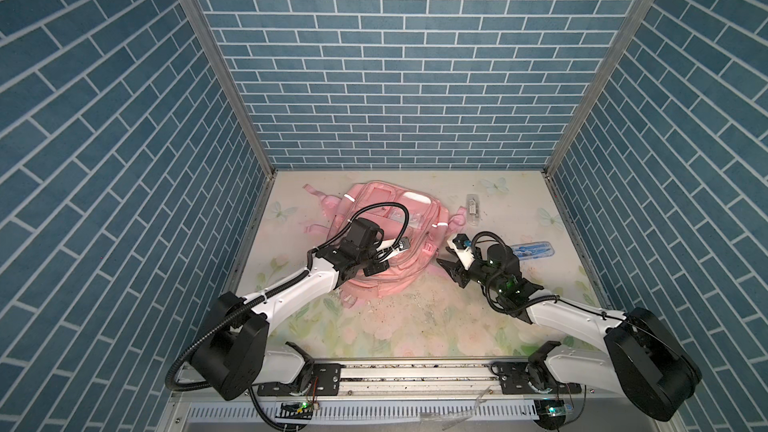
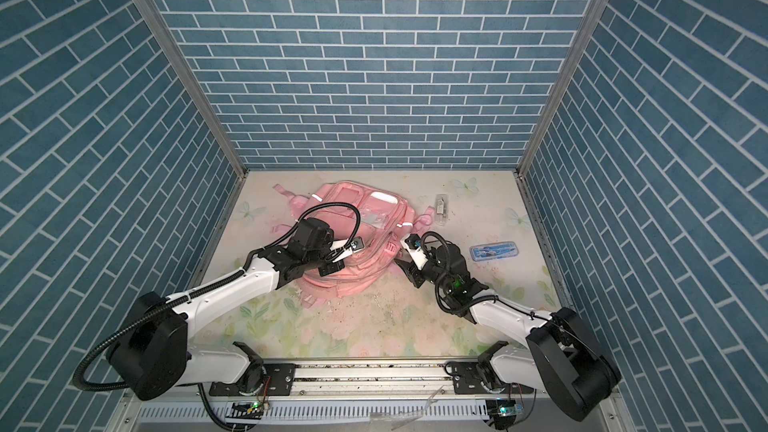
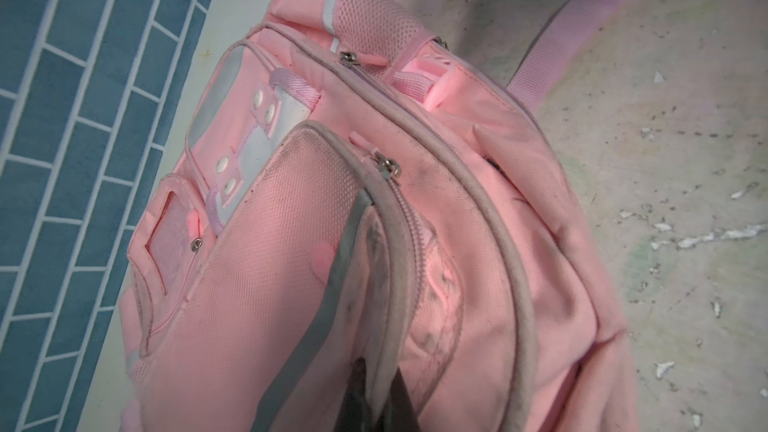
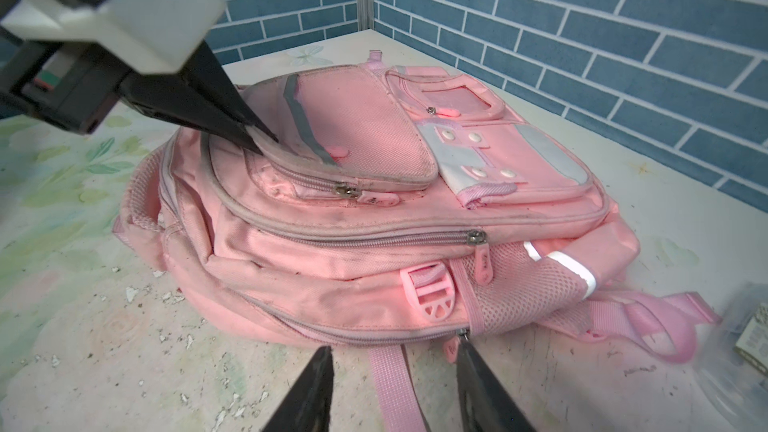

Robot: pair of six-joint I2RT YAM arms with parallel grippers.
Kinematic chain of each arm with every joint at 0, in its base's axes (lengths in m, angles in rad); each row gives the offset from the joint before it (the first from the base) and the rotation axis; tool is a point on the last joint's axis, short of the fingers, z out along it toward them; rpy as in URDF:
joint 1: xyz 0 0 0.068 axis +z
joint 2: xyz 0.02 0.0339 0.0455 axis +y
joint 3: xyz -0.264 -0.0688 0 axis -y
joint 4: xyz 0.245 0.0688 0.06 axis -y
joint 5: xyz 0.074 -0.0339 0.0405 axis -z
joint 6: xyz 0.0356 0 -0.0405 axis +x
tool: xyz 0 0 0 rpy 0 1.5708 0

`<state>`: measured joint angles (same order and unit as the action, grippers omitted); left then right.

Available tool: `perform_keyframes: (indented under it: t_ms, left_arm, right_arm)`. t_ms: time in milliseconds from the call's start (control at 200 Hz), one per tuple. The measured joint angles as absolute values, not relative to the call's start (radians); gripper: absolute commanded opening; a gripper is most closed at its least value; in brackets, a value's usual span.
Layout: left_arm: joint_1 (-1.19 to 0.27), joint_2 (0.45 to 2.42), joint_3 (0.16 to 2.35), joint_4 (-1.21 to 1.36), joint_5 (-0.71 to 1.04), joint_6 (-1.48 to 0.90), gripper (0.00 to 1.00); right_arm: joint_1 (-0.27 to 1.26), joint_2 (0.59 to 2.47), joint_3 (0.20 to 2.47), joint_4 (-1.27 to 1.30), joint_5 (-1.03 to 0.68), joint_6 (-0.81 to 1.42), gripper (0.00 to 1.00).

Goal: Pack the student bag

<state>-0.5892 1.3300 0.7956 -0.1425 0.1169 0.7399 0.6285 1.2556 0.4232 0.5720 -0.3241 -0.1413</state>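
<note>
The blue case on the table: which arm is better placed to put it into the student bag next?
Probably right. The left gripper is shut on the front pocket flap of the student bag. The right gripper is open and empty, and the blue case lies on its side.

The student bag (image 1: 399,280) lies on the table (image 1: 415,338), left of the middle and toward the back wall, with straps trailing out on both sides. To its right, near the back, lies a small packet (image 1: 473,209). Further right and nearer the front lies a case (image 1: 533,252), well apart from the bag. The left gripper (image 4: 259,141) sits on top of the bag, at the edge of its front pocket flap (image 4: 365,118). The right gripper (image 4: 395,344) stands just beside the bag's right side, between bag and case.
</note>
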Motion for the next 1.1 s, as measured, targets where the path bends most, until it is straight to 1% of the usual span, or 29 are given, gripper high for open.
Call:
perform_keyframes:
  t_ms: [125,245,390,530,695,960,1100]
  left_arm:
    - [-0.587,1.245,0.742,-0.101,0.121,0.743,0.00]
    - [-0.583,1.178,0.706,-0.099,0.131,0.755,0.00]
    - [-0.573,1.156,0.694,-0.097,0.148,0.769,0.00]
    - [-0.563,1.156,0.694,-0.095,0.168,0.783,0.00]
    - [-0.556,1.156,0.694,-0.094,0.188,0.797,0.00]
    - [-0.553,1.156,0.694,-0.107,0.215,0.821,0.00]
    - [-0.552,1.156,0.694,-0.107,0.220,0.830,0.00]
  right_arm:
    - [0.623,1.354,0.526,0.570,-0.383,-0.214,0.48]
    - [0.609,1.454,0.620,0.610,-0.471,-0.237,0.47]
    - [0.596,1.557,0.676,0.682,-0.582,-0.235,0.45]
    - [0.593,1.634,0.685,0.733,-0.661,-0.218,0.45]
    - [0.593,1.700,0.685,0.803,-0.707,-0.183,0.45]
    - [0.594,1.778,0.726,0.856,-0.730,-0.153,0.48]
    - [0.595,1.809,0.754,0.868,-0.762,-0.153,0.46]
